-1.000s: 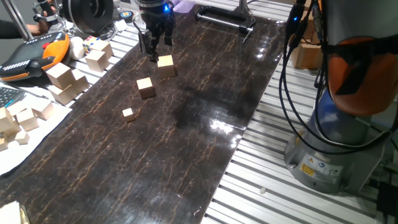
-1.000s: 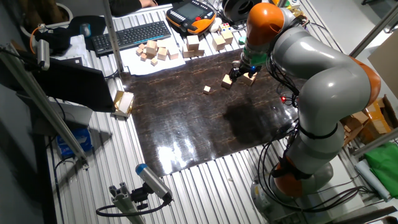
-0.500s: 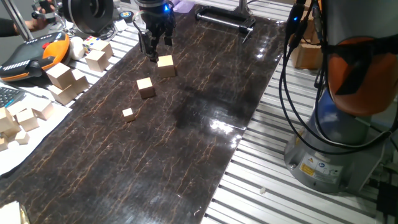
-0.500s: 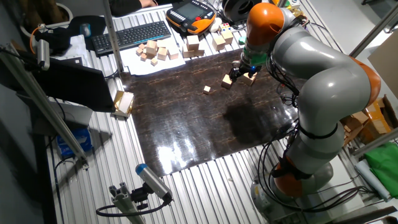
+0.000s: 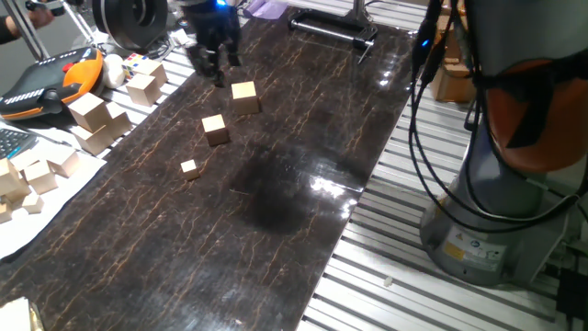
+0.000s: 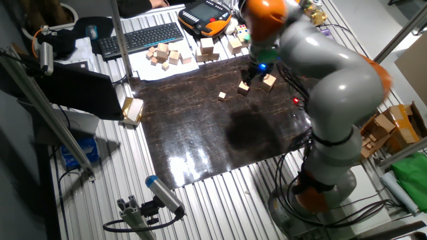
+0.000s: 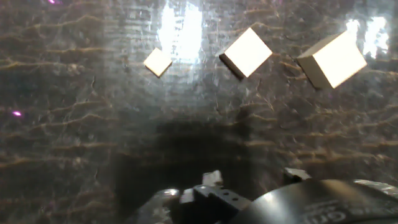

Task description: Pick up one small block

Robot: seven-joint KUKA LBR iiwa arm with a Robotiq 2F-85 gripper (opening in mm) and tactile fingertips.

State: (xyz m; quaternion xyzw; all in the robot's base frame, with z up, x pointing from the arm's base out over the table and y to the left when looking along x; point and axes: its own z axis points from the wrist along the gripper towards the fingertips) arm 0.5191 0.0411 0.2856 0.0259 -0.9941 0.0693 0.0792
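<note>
I've got the gripper [image 5: 218, 72] hovering over the desk [image 5: 276, 211], clear of the small block [image 5: 215, 129]; can't tell how the jaws stand, too blurry.

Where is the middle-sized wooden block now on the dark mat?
In one fixed view, the middle-sized block lies on the dark mat toward its left side, between the bigger block and the tiny block, touching neither.

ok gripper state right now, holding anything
Gripper: holds nothing, open or closed cannot be told from the blur. The small block sits untouched on the mat.
</note>
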